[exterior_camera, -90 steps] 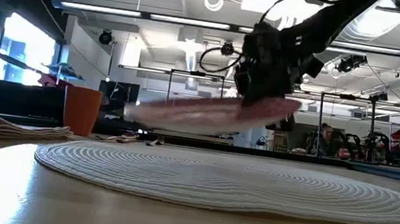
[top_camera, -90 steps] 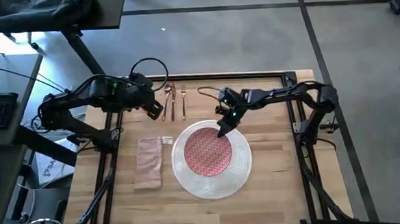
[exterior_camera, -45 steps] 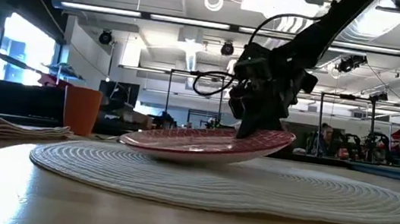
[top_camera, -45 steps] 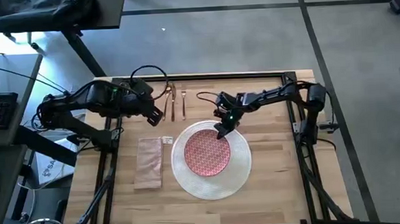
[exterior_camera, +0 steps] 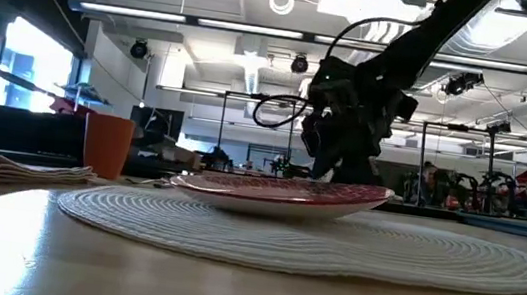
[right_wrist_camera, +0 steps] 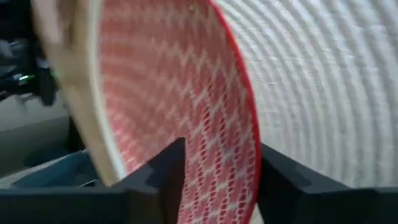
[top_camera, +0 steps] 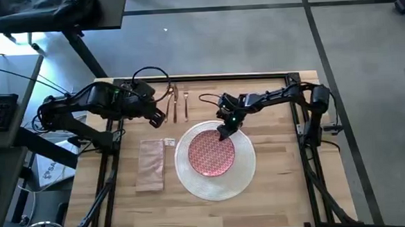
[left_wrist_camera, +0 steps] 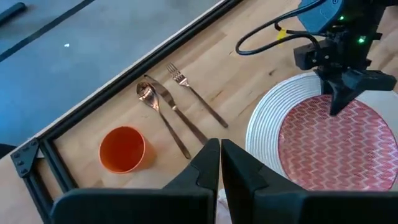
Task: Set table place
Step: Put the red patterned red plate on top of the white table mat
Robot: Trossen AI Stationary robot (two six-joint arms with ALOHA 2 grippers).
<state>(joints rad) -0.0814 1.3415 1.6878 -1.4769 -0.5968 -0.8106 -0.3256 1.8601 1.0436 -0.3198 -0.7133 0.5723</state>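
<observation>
Red-patterned plate (top_camera: 210, 155) sitting flat on the round woven placemat (top_camera: 247, 170), roughly centred, mid-desk (top_camera: 283, 193). Looks rigid and glazed, moderate weight, likely brittle and slick at the rim; best hold is the rim edge, pinched top and bottom, as now. Right claw (top_camera: 224, 134) at the plate's far rim, fingers either side of the edge in the right wrist view, apparently clamped on the rim; release not confirmed. Placemat soft and light, liable to slide under side load, so any lift-off should go straight up. Napkin (top_camera: 150, 165) limp cloth, lying beside the placemat on the left-arm side. Gold cutlery (left_wrist_camera: 171, 107) thin, stiff, slippery, low on the wood; awkward pinch, handle middle is the best bet. Orange cup (left_wrist_camera: 122, 149) light, upright near the desk's far corner; take by the wall. Left claw (left_wrist_camera: 219, 163) hovering near the cutlery, fingers pressed together, empty. Versus half a second ago: plate gone from tilted, near rim down and far rim raised, to level on the mat; a second ago it was airborne. Left arm unchanged.
</observation>
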